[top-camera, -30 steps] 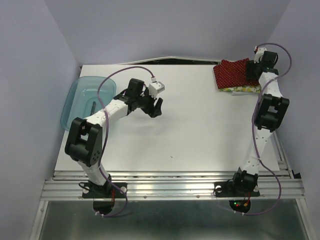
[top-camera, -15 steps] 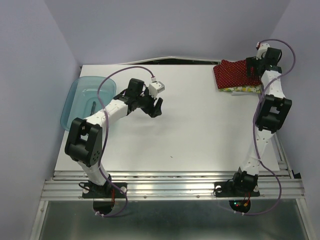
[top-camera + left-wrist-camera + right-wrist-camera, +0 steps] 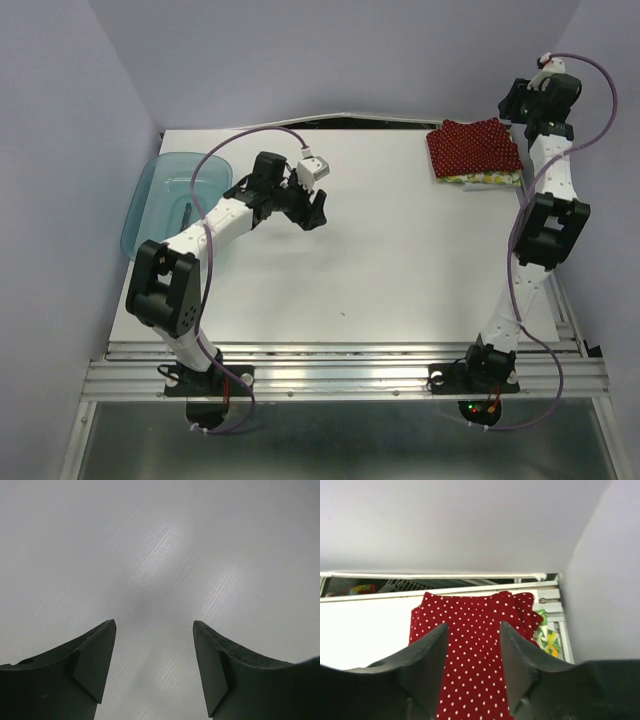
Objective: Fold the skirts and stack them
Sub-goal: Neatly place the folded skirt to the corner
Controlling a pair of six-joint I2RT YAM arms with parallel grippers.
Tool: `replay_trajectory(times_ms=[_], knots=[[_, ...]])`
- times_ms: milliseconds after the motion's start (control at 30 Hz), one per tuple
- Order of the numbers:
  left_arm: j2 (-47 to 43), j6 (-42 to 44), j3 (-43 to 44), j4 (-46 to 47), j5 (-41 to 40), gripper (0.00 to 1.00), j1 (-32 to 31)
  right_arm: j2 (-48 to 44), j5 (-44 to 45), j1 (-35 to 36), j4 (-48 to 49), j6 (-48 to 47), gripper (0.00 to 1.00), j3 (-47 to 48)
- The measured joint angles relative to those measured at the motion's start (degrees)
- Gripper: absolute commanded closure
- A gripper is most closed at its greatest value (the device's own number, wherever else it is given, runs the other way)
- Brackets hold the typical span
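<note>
Here, at the far left, a translucent blue tray [image 3: 160, 200] sits at the tabletop's [image 3: 400, 270] left edge, partly overhanging it; just to its right the left arm reaches across toward the middle of the far half, and the left hand [image 3: 312, 208] hangs over bare white surface, well apart from any cloth. In the left wrist view the left hand [image 3: 154, 626] has its two dark fingers [image 3: 92, 655] spread wide, with only the ribbed white tabletop [image 3: 165, 545] showing in the gap between them and nothing held.

Further right, the broad middle of the tabletop separates the two arms; the skirts lie at the far right corner, folded and stacked; the dark red skirt [image 3: 473, 147] with its tiny white dots is on top, and the cream fruit-print skirt [image 3: 490, 179] lies beneath it, showing only as a strip along the near edge.

At the right, the right arm stands tall, and the right hand [image 3: 514, 101] is raised by the stack's far right corner; in the right wrist view the right hand [image 3: 472, 626] has its fingers [image 3: 432, 650] apart, clamped on nothing; the dark red skirt [image 3: 470, 645] shows through the gap, and a sliver of the cream fruit-print skirt [image 3: 547, 640] peeks out on one side.
</note>
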Motion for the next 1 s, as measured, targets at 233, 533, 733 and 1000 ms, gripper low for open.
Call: replay_trajectory(times_ms=[233,533,733,1000], knots=[[0.02,-1.18,0.98,1.14,1.99,0.26,0.02,8.22,-4.74,0.00,4.72,10.27,0.69,1.49],[0.85,-2.34,1.03,2.08,3.39,0.26,0.50,15.06,-6.88,-0.13,10.36,16.81,0.70,1.46],[2.21,-2.64,1.25,2.01,3.61,0.26,0.90,16.98,-2.80,-0.44,17.05,17.25,0.68,0.22],[5.97,-2.54,5.51,0.37,3.56,0.25,1.16,20.87,0.28,-1.75,23.80,16.39,0.58,-0.33]])
